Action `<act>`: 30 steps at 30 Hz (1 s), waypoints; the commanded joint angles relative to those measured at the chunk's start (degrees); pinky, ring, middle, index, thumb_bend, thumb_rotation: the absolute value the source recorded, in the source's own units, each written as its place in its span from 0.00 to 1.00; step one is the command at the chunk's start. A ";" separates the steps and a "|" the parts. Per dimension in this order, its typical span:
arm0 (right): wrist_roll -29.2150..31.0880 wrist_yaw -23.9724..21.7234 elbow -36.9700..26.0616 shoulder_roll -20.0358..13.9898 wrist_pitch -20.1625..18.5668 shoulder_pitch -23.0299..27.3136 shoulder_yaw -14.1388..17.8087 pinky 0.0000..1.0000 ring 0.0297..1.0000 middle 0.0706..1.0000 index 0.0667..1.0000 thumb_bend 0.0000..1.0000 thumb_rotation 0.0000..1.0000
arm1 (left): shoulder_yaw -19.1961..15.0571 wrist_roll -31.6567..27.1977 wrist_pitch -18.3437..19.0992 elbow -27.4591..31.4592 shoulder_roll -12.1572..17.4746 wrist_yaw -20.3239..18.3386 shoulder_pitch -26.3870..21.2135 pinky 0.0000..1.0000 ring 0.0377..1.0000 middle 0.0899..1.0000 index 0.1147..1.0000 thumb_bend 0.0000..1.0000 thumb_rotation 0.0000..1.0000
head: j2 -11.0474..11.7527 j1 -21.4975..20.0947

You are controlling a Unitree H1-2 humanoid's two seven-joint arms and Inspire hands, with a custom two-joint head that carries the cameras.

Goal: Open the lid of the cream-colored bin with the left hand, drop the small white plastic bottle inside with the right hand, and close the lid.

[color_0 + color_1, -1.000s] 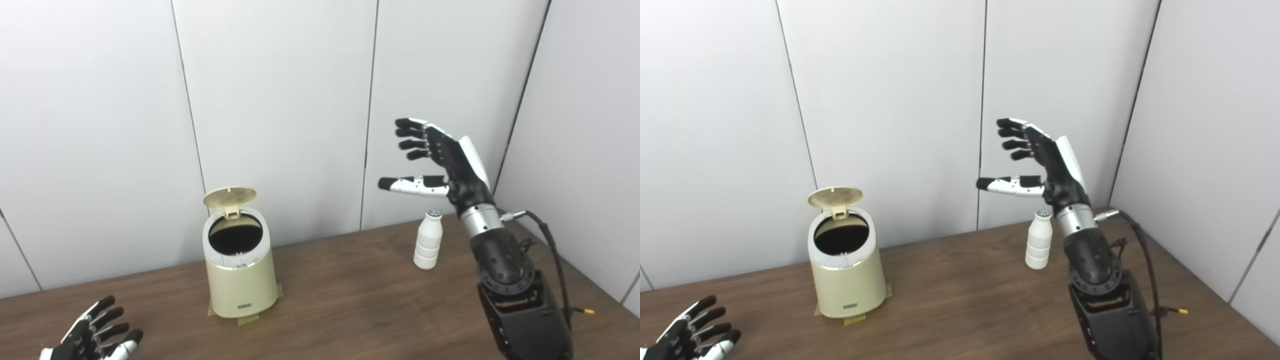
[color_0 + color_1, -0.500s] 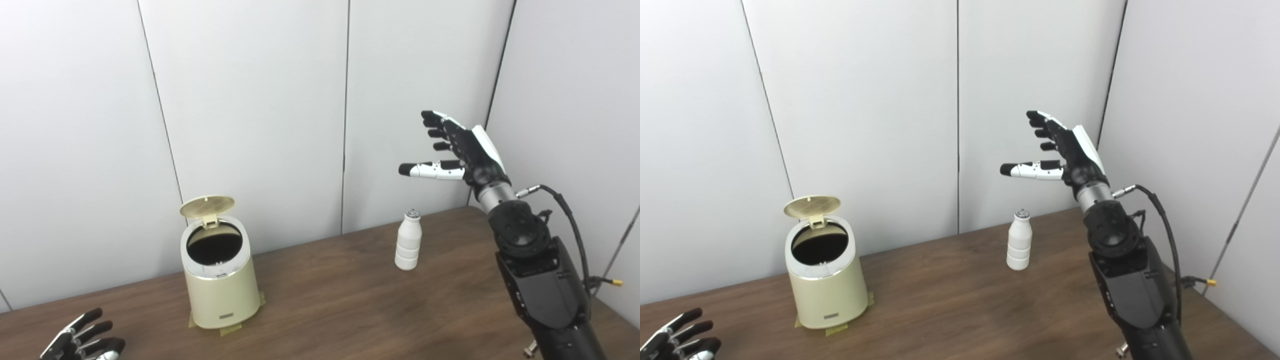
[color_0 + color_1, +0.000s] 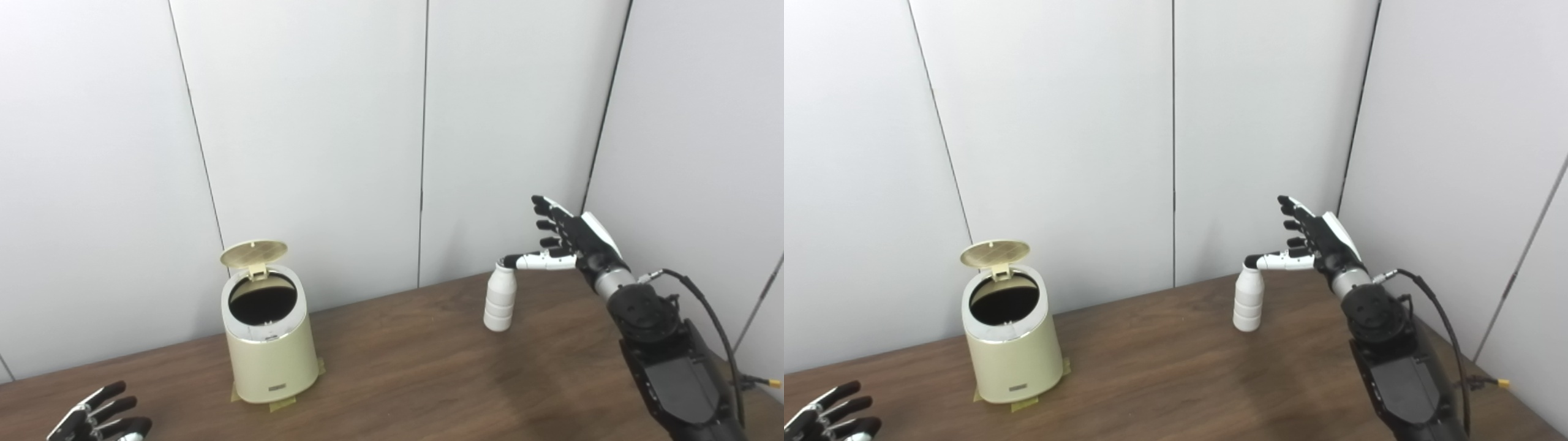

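One open right hand (image 3: 572, 242) has dropped beside the small white plastic bottle (image 3: 499, 297), thumb over its cap, ready to grasp.

No readable text anywhere; the cream bin (image 3: 271, 352) carries a small dark label low on its front, too small to read

We note the right hand (image 3: 1315, 240) spread, thumb tip at the upright bottle's (image 3: 1247, 304) cap; the bin's (image 3: 1012, 349) lid (image 3: 995, 253) stands raised.
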State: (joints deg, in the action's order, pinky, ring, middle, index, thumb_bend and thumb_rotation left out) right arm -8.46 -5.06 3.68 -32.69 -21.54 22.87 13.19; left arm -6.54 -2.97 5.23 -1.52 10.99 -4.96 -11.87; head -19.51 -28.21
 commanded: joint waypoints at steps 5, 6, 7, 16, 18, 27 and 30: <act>2.15 1.22 1.56 0.23 4.38 0.63 1.21 0.76 0.85 0.90 0.92 0.87 0.21 | -0.12 -0.23 -2.74 0.22 1.05 -0.28 -2.16 0.54 0.65 0.71 0.79 0.72 0.23 | -0.01 -0.13; 2.57 1.49 2.11 0.61 4.64 0.49 1.43 0.77 0.85 0.90 0.92 0.87 0.20 | -0.12 -0.22 -2.46 0.49 1.01 -0.24 -2.11 0.54 0.65 0.71 0.79 0.72 0.24 | -0.06 -0.17; 2.99 1.83 2.69 0.99 4.94 0.38 1.65 0.76 0.84 0.90 0.92 0.86 0.18 | -0.09 -0.12 -2.14 0.80 0.98 -0.16 -2.05 0.54 0.65 0.72 0.79 0.72 0.23 | -0.06 -0.17; 3.96 3.86 8.66 2.74 10.34 0.08 2.11 0.74 0.82 0.87 0.87 0.83 0.11 | -0.01 -0.47 -2.43 1.04 0.93 -0.49 -1.87 0.52 0.63 0.71 0.77 0.72 0.21 | -0.16 0.03; 3.67 5.28 9.62 3.39 11.27 0.20 2.16 0.73 0.81 0.86 0.85 0.83 0.10 | 0.07 -0.34 -1.97 1.39 0.94 -0.48 -1.71 0.52 0.63 0.70 0.77 0.72 0.21 | -0.30 0.06; 2.50 10.55 13.92 5.35 17.11 1.61 1.50 0.67 0.74 0.79 0.76 0.81 0.08 | 0.37 0.07 -1.91 0.90 1.06 -0.52 -1.81 0.55 0.65 0.71 0.78 0.68 0.18 | -0.34 0.18; 2.68 11.62 15.72 5.87 18.99 2.37 1.42 0.66 0.72 0.75 0.74 0.80 0.06 | 0.49 0.10 -1.69 1.23 1.06 -0.60 -1.78 0.53 0.63 0.70 0.78 0.70 0.19 | -0.39 0.22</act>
State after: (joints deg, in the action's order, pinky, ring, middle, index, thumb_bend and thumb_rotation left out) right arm -5.80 5.09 20.13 -25.91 -5.84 22.15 14.21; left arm -6.12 -2.88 5.09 -1.81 11.15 -5.39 -11.81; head -19.95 -27.95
